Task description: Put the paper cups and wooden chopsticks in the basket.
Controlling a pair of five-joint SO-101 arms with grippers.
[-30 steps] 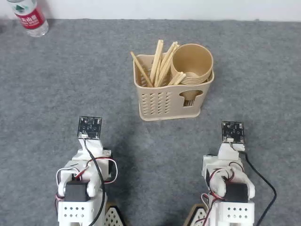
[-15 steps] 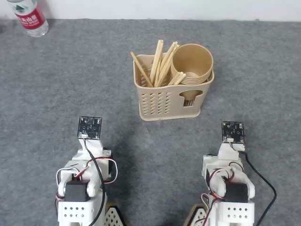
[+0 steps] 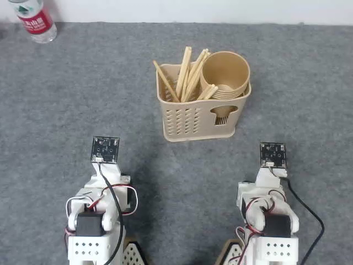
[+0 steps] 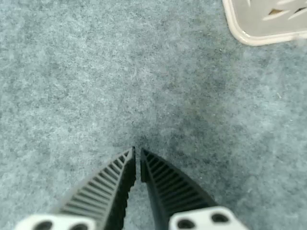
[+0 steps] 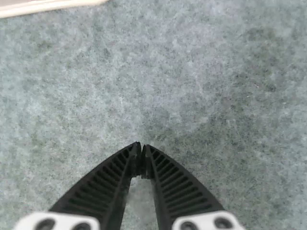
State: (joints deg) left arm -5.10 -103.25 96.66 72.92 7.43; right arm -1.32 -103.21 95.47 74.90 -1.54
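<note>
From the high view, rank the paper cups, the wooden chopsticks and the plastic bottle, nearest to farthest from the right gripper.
1. The paper cups, in the right side of the basket, sit closest to the right gripper.
2. The wooden chopsticks, in the basket's left side.
3. The plastic bottle, at the table's far left corner.

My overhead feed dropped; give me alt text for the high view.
A beige basket stands on the grey felt, holding wooden chopsticks and, beside them, stacked paper cups. The left arm and right arm sit folded at the near edge, short of it. A plastic bottle is at the far corner.
</note>
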